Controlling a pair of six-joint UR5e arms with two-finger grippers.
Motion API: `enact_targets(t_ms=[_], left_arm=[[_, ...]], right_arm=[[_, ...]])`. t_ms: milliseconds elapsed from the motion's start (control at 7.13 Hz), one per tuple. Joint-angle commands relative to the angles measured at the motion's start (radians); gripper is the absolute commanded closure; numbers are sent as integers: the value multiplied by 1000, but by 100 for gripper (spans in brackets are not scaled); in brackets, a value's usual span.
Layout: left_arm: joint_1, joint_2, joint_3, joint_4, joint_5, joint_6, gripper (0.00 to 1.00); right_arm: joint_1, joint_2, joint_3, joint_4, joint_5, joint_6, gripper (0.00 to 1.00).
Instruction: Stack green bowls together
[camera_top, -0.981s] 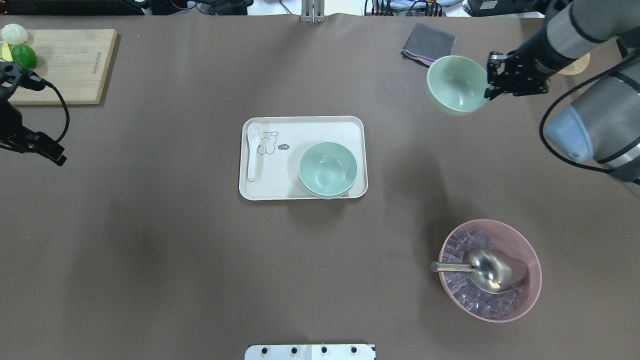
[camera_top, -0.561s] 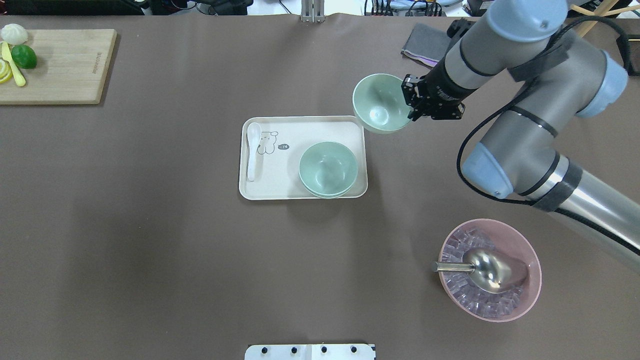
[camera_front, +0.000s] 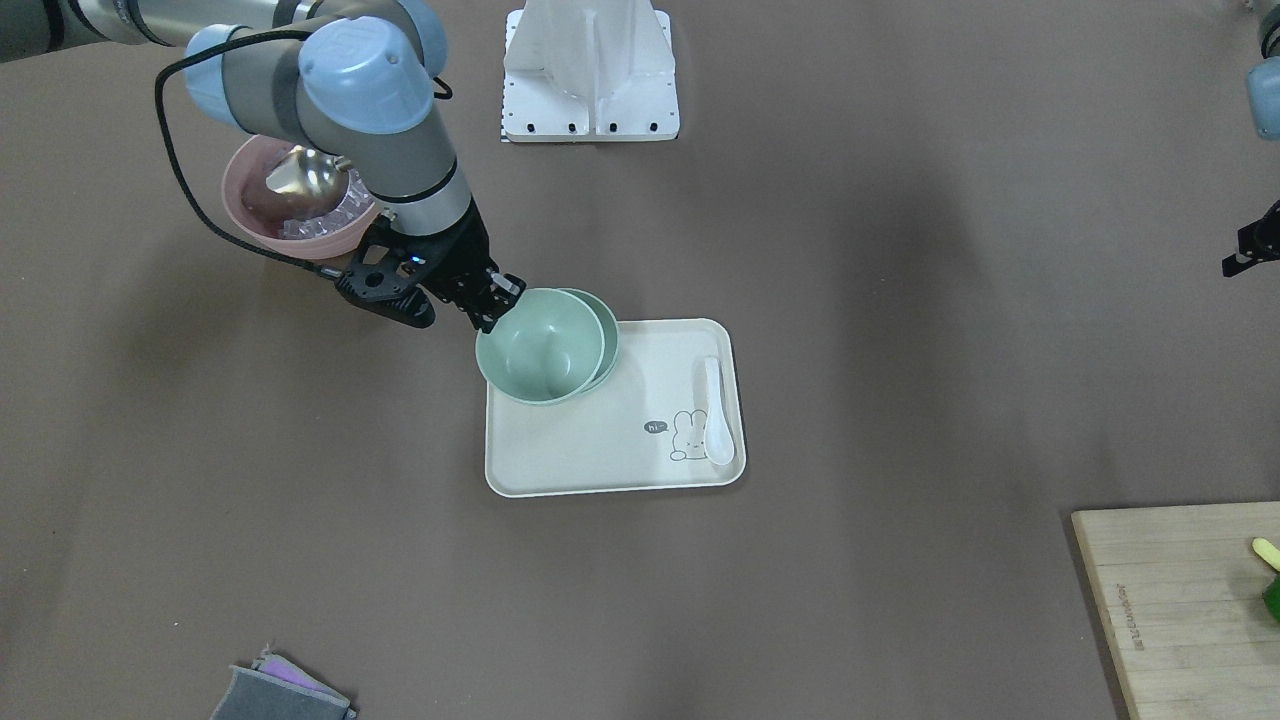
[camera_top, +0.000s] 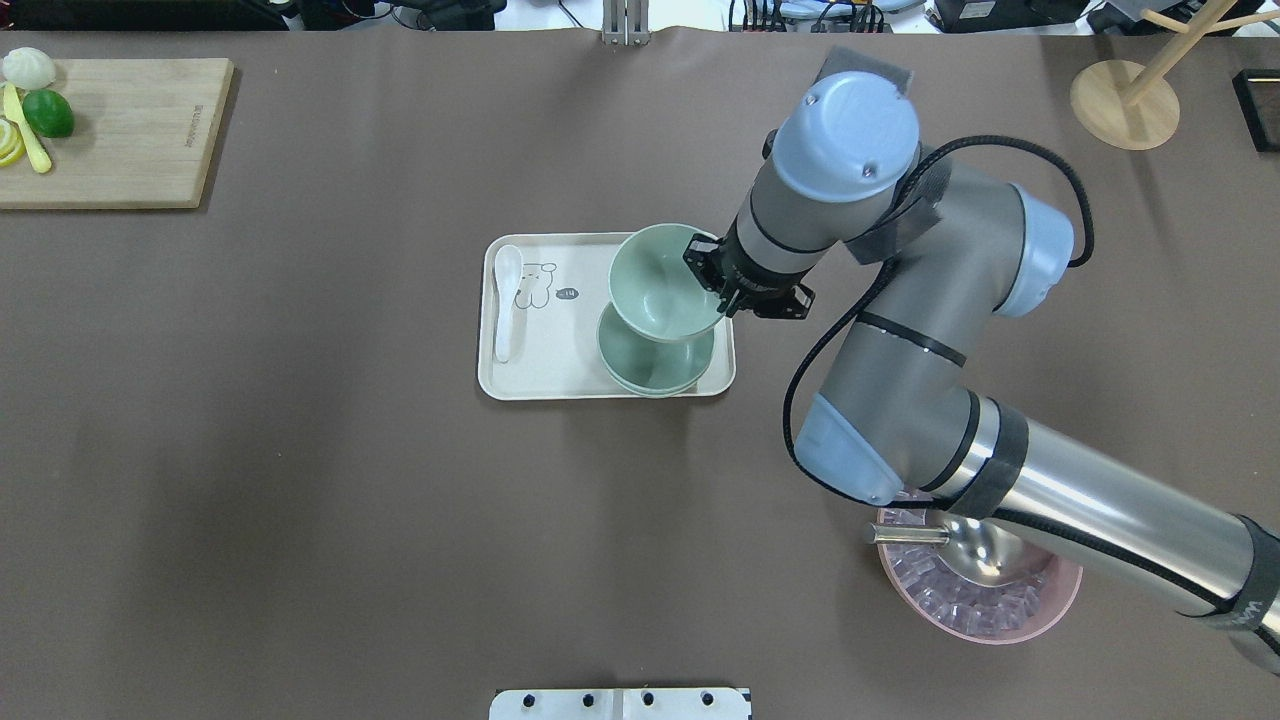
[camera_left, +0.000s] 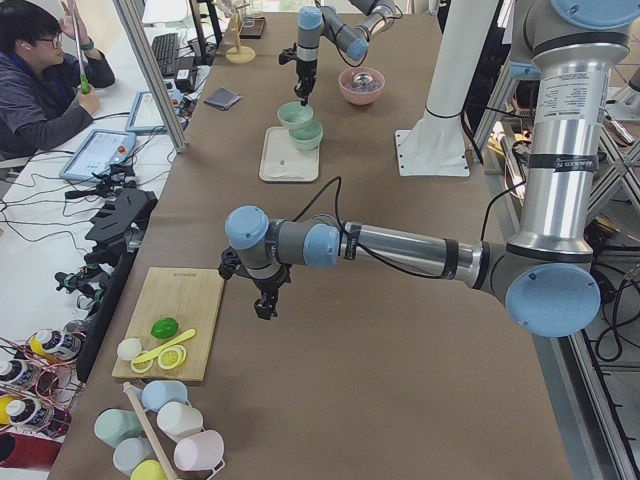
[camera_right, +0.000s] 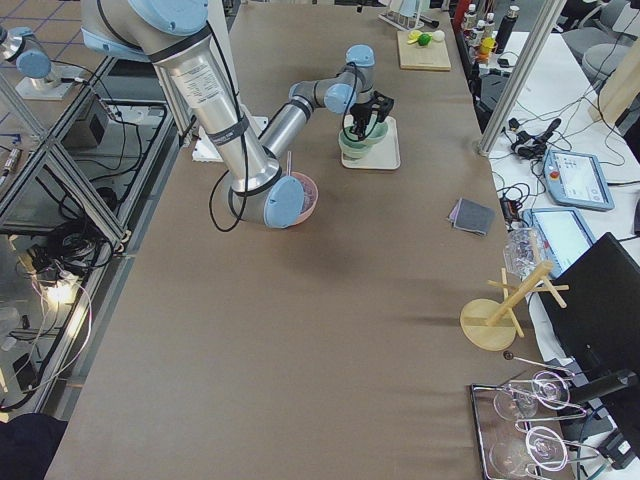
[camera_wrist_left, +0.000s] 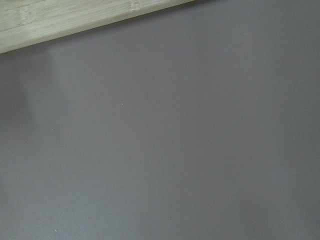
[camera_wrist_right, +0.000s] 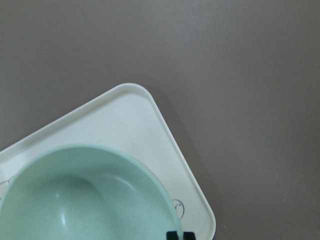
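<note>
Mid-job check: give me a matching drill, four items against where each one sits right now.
Things:
1. upper green bowl
2. nested green bowls
3. white spoon
4. pink bowl

States:
a. lying flat on the tray
b. pinched at its rim by the right gripper
c. off the tray, metal scoop inside
d. standing on the tray

Pairs: 1-b, 2-d, 3-a, 4-c

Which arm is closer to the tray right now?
Right. The right gripper hangs over the tray, holding a green bowl. The left gripper is far off, near the cutting board.
</note>
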Motion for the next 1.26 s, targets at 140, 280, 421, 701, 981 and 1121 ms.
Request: enact_targets(t_ms=[140, 280, 421, 701, 981, 1121], left_arm=[[0, 17, -2, -5, -2, 2, 2], [0, 17, -3, -5, -2, 2, 2], [0, 17, -3, -5, -2, 2, 2], [0, 17, -3, -5, -5, 2, 2], [0, 17, -5, -5, -5, 2, 2], [0, 17, -6, -5, -7, 2, 2]], right_arm=[[-48, 7, -3, -5, -36, 23, 100], [-60, 2, -9, -2, -44, 23, 100], [-63, -1, -9, -3, -47, 21, 100], [-68, -10, -11, -3, -53, 21, 100], [-68, -19, -9, -1, -54, 20, 100], [-69, -19, -11, -1, -54, 20, 100]])
